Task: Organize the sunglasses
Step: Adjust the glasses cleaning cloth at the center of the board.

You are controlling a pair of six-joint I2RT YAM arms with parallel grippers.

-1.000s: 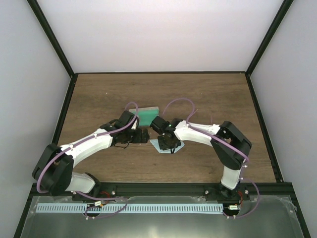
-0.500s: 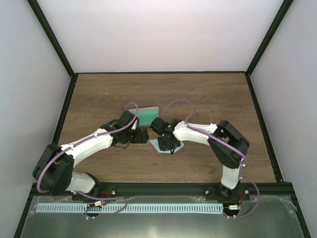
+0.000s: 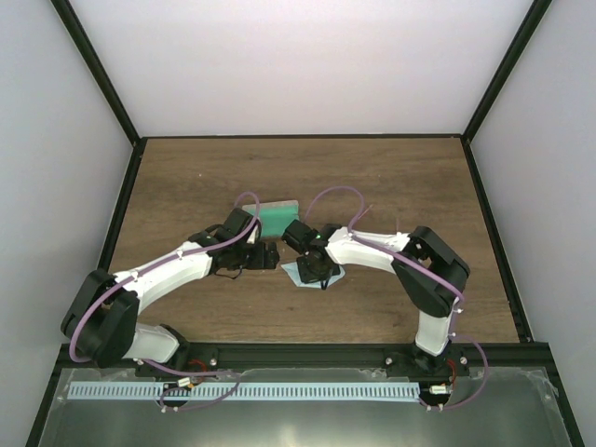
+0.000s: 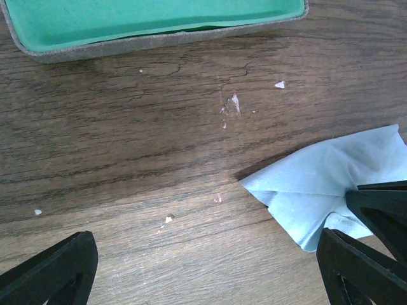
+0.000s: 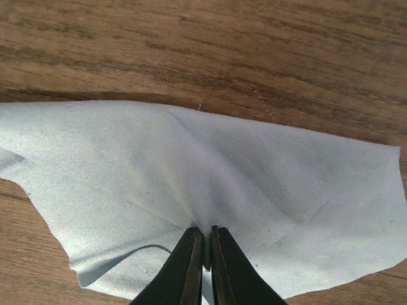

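Observation:
The sunglasses are not visible in any view. The grey case (image 3: 277, 216) with green lining lies open at mid-table, and its near edge shows in the left wrist view (image 4: 152, 25). The light blue cloth (image 3: 296, 275) lies flat on the wood just in front of the case. My right gripper (image 3: 318, 273) is down on the cloth, and its jaws are shut on a pinched fold of the cloth (image 5: 191, 165) at the fingertips (image 5: 205, 244). My left gripper (image 4: 206, 273) is open and empty over bare wood, with the cloth's corner (image 4: 318, 184) beside its right finger.
Small crumbs dot the wood (image 4: 229, 105) between the case and the cloth. Black frame rails border the table (image 3: 484, 233) at the left, right and back. Both arms meet near the middle.
My right gripper has closed on the cloth, and the cloth's right edge has drawn in a little. The left arm has not moved.

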